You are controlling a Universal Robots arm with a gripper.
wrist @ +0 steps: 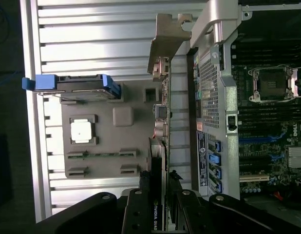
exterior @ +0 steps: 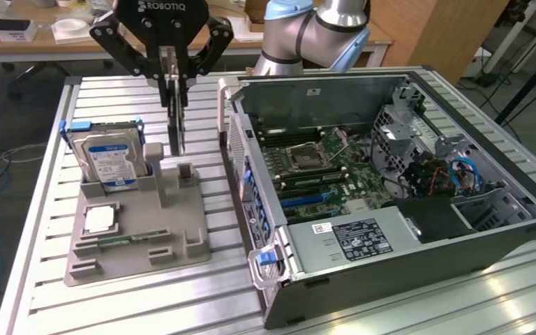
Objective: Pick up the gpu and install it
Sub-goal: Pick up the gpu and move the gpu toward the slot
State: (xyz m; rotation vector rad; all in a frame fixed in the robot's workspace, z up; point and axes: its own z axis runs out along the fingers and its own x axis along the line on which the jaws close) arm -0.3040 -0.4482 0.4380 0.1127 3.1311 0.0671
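Note:
The gpu (exterior: 176,125) is a thin dark card hanging edge-on and upright from my gripper (exterior: 173,78), which is shut on its top edge. Its lower end hangs well above the grey holder tray (exterior: 137,251), between the hard drive and the open computer case (exterior: 389,181). In the wrist view the gpu (wrist: 160,146) runs out from between my fingers (wrist: 137,209), and its silver bracket (wrist: 167,34) sits at the far end beside the case's rear panel. My gripper (wrist: 158,200) grips the card by its two flat faces.
The tray holds an upright silver hard drive (exterior: 109,157) with blue rails, a square processor chip (exterior: 100,220) and a slim green memory stick (exterior: 123,241). The case lies on its side on the slatted metal table (exterior: 109,307), with the motherboard (exterior: 329,167) exposed.

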